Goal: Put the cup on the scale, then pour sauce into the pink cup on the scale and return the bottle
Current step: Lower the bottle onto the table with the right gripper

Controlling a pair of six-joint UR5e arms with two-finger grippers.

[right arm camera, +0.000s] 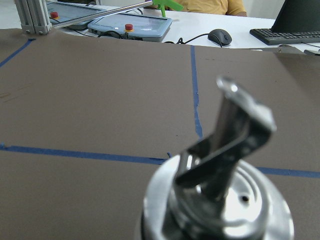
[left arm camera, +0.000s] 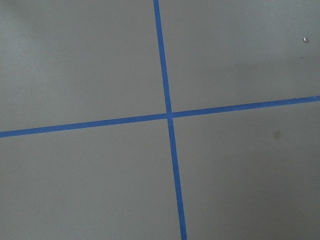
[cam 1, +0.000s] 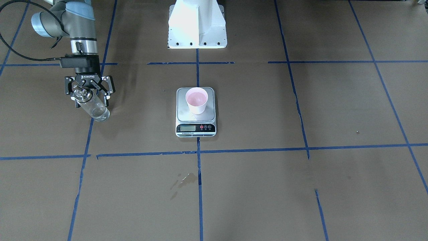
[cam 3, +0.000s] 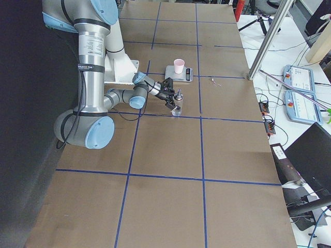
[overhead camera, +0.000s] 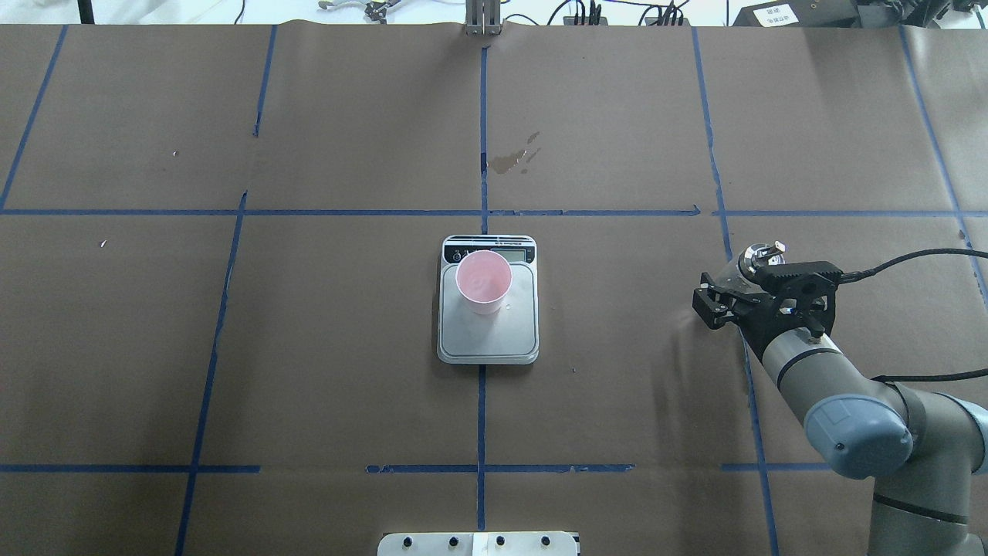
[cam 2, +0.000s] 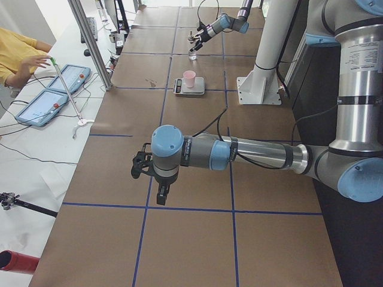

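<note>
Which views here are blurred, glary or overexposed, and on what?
Right wrist-mounted: the bottle fills the foreground out of focus, with glare on its metal cap; the table behind is sharper. Exterior front-facing: the white robot base is blown out. Left wrist-mounted: even light, no glare.

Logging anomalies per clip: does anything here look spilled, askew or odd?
Yes: a dark blotchy stain lies on the paper beside the centre tape line, beyond the scale on the operators' side. It looks like spilled liquid; wet or dried, I cannot tell. The cup stands upright on the scale.
</note>
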